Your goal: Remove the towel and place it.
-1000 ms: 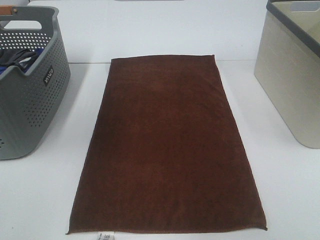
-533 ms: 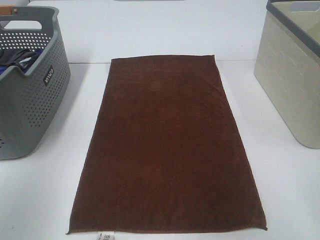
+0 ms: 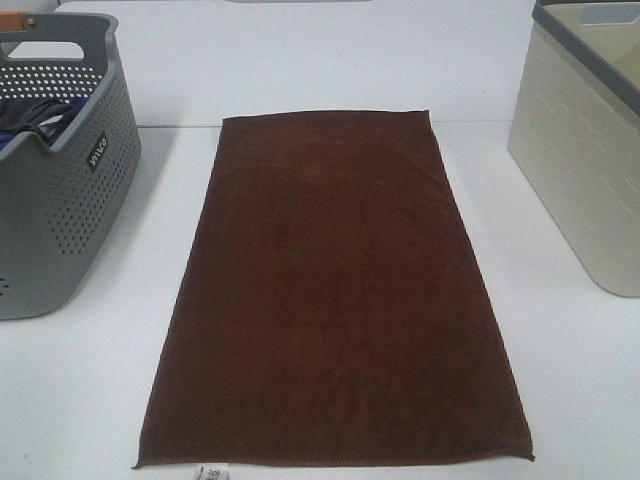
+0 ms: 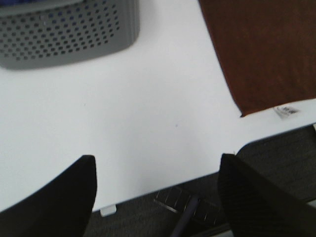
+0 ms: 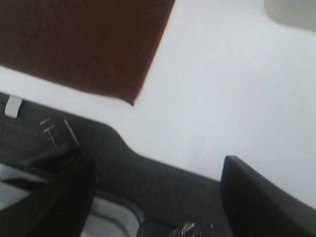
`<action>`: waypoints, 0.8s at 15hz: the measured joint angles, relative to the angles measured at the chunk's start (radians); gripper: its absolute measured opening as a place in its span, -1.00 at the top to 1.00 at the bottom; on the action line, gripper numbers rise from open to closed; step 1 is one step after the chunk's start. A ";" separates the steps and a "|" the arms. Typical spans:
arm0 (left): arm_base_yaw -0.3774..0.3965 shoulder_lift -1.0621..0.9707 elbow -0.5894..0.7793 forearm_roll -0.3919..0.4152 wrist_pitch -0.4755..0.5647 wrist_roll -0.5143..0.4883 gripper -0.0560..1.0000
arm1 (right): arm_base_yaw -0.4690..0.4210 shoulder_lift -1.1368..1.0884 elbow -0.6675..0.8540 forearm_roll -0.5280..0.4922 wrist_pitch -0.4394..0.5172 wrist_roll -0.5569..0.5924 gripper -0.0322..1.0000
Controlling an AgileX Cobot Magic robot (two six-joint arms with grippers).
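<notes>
The towel lies flat and spread out on the white table, a dark-brown rectangle with its small white tag at the near short edge. Neither gripper shows in the exterior high view. In the left wrist view my left gripper hangs open above the table's near edge, apart from the towel and its tag. My right gripper is open too, back past the near edge, with the towel corner ahead of it. Nothing is held.
A grey perforated laundry basket with dark and blue garments stands at the left. A cream bin with a grey rim stands at the right. The dark floor shows beyond the table's near edge.
</notes>
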 joint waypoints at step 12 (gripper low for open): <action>0.000 -0.052 0.040 -0.099 -0.125 0.181 -0.37 | 0.000 -0.240 0.046 0.003 -0.113 0.000 -0.38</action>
